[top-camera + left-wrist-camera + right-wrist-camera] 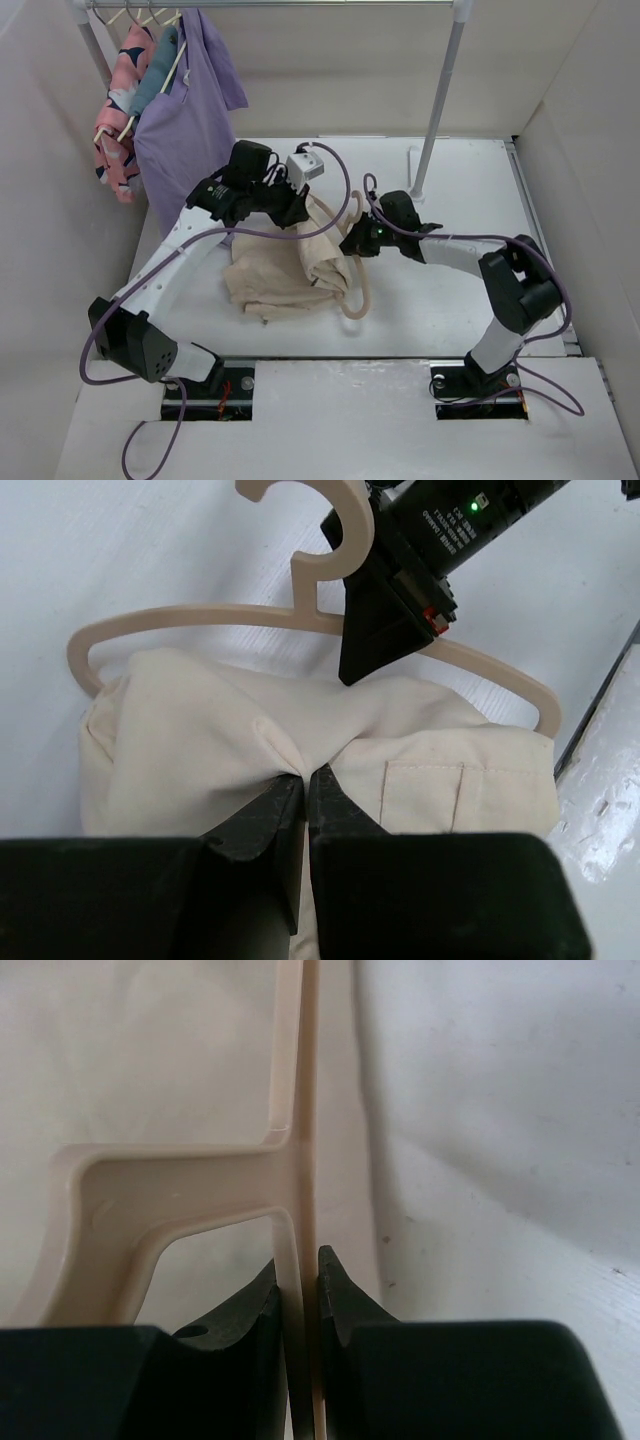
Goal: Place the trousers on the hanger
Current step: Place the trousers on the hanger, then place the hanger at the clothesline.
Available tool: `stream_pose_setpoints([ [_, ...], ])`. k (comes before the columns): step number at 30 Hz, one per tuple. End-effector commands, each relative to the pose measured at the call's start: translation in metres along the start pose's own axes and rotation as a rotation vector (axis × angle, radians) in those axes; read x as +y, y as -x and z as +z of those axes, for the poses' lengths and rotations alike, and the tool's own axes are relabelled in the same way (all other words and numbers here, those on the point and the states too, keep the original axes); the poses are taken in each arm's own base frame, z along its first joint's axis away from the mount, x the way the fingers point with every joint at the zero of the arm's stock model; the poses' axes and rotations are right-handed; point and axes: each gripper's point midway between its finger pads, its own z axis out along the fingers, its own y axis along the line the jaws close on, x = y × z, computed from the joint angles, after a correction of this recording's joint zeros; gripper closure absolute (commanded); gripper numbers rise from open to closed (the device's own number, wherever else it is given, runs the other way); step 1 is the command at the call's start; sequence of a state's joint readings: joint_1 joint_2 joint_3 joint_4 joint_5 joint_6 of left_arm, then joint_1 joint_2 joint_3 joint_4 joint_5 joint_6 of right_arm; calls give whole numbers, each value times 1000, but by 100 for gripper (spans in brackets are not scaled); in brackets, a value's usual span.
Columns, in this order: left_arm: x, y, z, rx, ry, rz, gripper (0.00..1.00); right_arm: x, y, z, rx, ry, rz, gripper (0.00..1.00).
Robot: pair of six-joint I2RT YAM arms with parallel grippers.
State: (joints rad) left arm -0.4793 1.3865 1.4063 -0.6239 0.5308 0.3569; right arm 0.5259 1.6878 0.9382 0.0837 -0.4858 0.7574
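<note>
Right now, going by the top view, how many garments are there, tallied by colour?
Cream-beige trousers: 1
Purple shirt: 1
Pink patterned garment: 1
Blue-grey garment, hanging between those two: 1
Total: 4

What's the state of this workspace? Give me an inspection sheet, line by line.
Surface: white table, flat.
Job's things: trousers bunched mid-table; hanger held up beside them, its lower part covered by cloth.
Clutter: nothing seen.
Hands: left hand shut on a trouser fold; right hand shut on the hanger below its hook.
Cables: purple cables run along both arms, one arching over the trousers.
Surroundings: clothes rail at the back, purple shirt and pink garment hung on it; white walls.
</note>
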Motion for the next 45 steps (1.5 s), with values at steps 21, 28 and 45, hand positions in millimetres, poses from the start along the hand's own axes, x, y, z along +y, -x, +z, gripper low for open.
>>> stream_pose_setpoints([
  [21,14,-6,-64,23,125,63,100,-87,3,-13,-67,-272,65,100],
  [28,25,-127,-34,331,140,78,100,-67,13,-31,-124,-267,32,100],
  [45,32,-133,-37,291,132,252,37,58,52,-128,-199,-202,-273,100],
])
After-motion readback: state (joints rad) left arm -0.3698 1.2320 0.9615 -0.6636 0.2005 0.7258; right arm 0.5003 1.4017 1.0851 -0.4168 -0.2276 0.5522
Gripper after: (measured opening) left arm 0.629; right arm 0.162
